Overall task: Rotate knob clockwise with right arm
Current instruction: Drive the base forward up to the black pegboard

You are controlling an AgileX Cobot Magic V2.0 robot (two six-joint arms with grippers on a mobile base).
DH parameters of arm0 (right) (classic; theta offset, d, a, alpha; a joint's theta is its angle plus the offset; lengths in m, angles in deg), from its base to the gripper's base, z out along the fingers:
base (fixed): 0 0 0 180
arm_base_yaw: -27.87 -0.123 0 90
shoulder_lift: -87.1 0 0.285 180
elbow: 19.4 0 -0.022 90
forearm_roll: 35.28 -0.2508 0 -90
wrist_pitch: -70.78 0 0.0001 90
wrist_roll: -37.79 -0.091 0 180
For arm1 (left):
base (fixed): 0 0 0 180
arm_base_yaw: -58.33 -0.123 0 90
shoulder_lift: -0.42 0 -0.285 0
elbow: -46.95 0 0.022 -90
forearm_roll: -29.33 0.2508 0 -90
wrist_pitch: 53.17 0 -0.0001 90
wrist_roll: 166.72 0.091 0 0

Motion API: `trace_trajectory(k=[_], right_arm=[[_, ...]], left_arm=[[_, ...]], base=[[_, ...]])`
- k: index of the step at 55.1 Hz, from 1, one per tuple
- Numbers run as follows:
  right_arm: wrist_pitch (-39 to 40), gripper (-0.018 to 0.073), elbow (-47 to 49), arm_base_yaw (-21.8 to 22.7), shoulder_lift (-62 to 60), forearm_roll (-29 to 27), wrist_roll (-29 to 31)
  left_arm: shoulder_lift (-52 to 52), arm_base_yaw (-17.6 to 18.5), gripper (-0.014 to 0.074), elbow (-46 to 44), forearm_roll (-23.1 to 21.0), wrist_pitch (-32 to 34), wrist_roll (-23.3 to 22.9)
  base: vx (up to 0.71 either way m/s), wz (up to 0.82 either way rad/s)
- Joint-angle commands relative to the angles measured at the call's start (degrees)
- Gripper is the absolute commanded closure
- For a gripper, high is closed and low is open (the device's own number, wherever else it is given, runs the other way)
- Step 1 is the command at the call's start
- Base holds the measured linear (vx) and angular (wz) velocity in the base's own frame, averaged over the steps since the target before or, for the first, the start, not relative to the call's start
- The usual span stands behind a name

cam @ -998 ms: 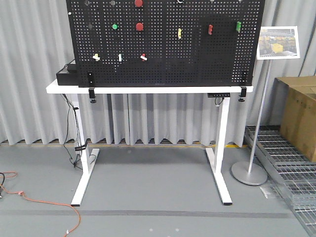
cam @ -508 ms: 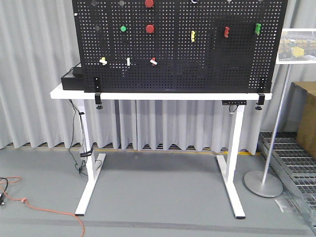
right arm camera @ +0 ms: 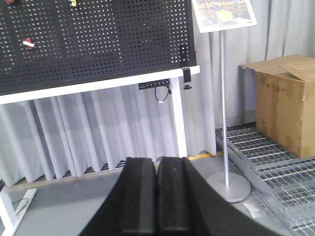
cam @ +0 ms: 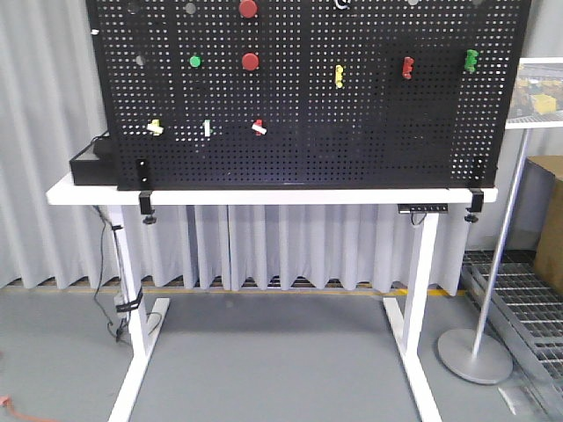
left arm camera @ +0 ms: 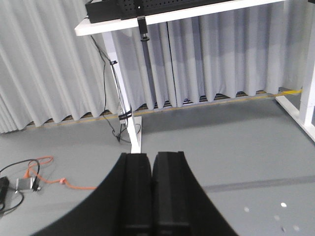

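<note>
A black pegboard point(cam: 308, 132) stands on a white table point(cam: 264, 195). A small dark knob with a silver ring point(cam: 342, 3) shows at the board's top edge, partly cut off by the frame. Two red push buttons point(cam: 251, 61) and a green button point(cam: 194, 61) sit to its left. Neither gripper shows in the front view. My right gripper point(right arm camera: 156, 162) is shut and empty, low and well back from the board point(right arm camera: 98, 39). My left gripper point(left arm camera: 151, 157) is shut and empty, above the grey floor.
A sign stand point(cam: 475, 356) rises right of the table. A cardboard box point(right arm camera: 285, 103) sits on metal grating point(right arm camera: 275, 162) at the far right. A black box point(cam: 88, 167) lies on the table's left end. An orange cable point(left arm camera: 44, 169) lies on the floor at left.
The front view has moved closer to the table. The board and table look larger and reach further left in the frame. Both grippers stay out of that view.
</note>
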State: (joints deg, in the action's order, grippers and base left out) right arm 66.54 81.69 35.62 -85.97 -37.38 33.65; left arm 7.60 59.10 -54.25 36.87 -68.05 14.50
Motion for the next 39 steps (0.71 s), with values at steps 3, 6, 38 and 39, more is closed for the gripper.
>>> trace_trajectory(k=[3, 6, 38, 39], right_arm=[[4.7, 0.0565, -0.8, 0.3, -0.1, 0.0, 0.5], [4.7, 0.0565, -0.8, 0.3, -0.1, 0.0, 0.5], [4.7, 0.0565, -0.8, 0.3, -0.1, 0.0, 0.5], [4.7, 0.0565, -0.8, 0.3, -0.1, 0.0, 0.5]], left_arm=[[-0.9, 0.2, 0.0603, 1.5, -0.4, 4.5, -0.1], [-0.9, 0.2, 0.0603, 1.5, -0.4, 4.5, -0.1], [-0.9, 0.2, 0.0603, 1.5, -0.4, 4.5, -0.1], [-0.9, 0.2, 0.0603, 1.5, -0.4, 4.5, -0.1]], base=[[0.40, -0.03], [0.41, -0.03], [0.39, -0.02], [0.35, -0.03]])
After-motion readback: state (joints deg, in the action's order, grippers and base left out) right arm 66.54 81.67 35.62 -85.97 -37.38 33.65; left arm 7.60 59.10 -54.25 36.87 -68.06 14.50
